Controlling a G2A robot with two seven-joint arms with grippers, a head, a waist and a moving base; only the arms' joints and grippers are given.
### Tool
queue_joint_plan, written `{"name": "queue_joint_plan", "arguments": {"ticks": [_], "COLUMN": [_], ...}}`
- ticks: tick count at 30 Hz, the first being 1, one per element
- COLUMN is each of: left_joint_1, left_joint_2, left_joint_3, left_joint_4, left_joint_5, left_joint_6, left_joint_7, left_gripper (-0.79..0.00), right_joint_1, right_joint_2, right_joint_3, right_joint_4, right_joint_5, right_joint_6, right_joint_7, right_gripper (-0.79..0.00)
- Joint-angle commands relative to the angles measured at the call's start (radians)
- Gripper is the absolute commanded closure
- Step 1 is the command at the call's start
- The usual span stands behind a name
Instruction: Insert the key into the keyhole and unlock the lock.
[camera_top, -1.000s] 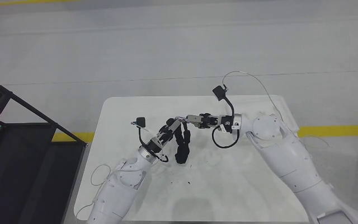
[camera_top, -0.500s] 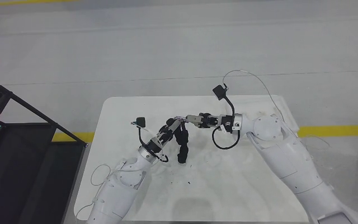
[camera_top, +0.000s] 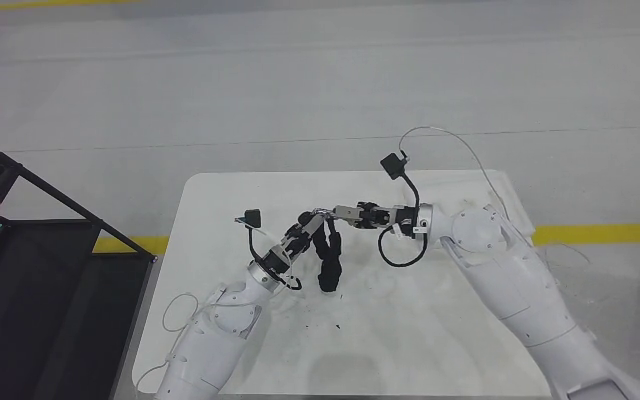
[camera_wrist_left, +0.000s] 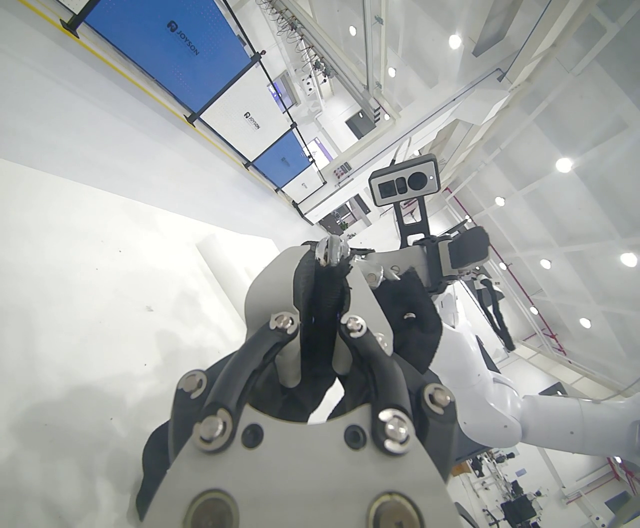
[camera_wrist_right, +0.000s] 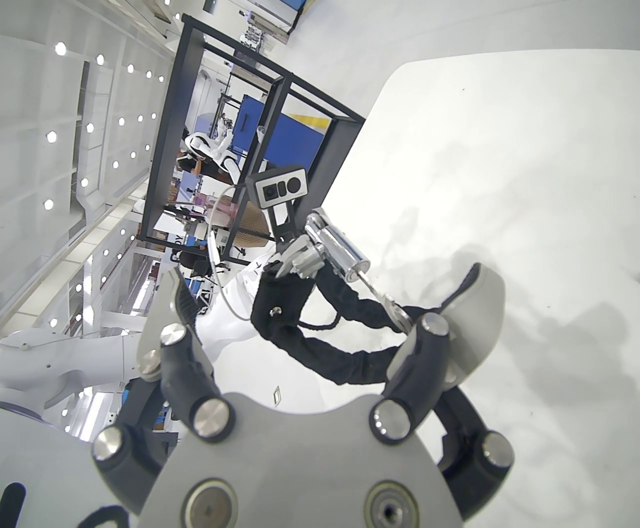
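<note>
Top view, centre of frame: both arms meet above the table (camera_top: 440, 330). Almost nothing has changed over the last second. The arms hold their pose, and only the hanging cable (camera_top: 327, 268) loop has shifted a touch, if at all.

Left gripper (camera_wrist_left: 320, 280): narrow, clamped on the black cable just behind the lock (camera_wrist_right: 334, 248), whose metal barrel pokes past the fingertips.

Right wrist view, mid-frame: the key (camera_wrist_right: 395, 311) blade sits in the keyhole at the barrel's end, with the key head lying beside one finger. Right gripper (camera_wrist_right: 324, 270): jaws wide, not pinching the key.

Reading: insertion looks done and the turn not yet begun. The next move probably calls for closing on the key head and twisting. The soft cable grip may let the barrel roll.
</note>
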Motion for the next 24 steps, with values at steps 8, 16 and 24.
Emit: {"name": "queue_joint_plan", "arguments": {"ticks": [8, 16, 24], "left_joint_1": [0.0, 0.0, -0.012], "left_joint_2": [0.0, 0.0, -0.002], "left_joint_3": [0.0, 0.0, -0.002], "left_joint_4": [0.0, 0.0, 0.06], "left_joint_5": [0.0, 0.0, -0.154], "left_joint_6": [0.0, 0.0, -0.147], "left_joint_7": [0.0, 0.0, -0.044], "left_gripper": [0.0, 0.0, 0.0], "right_joint_1": [-0.029, -0.071, -0.082], "right_joint_2": [0.011, 0.032, 0.038], "right_joint_3": [0.041, 0.117, 0.134], "right_joint_4": [0.004, 0.021, 0.028], "right_joint_5": [-0.001, 0.011, 0.017], "right_joint_6": [0.001, -0.127, -0.19], "right_joint_7": [0.022, 0.07, 0.092], "right_gripper": [-0.785, -0.785, -0.785]}}
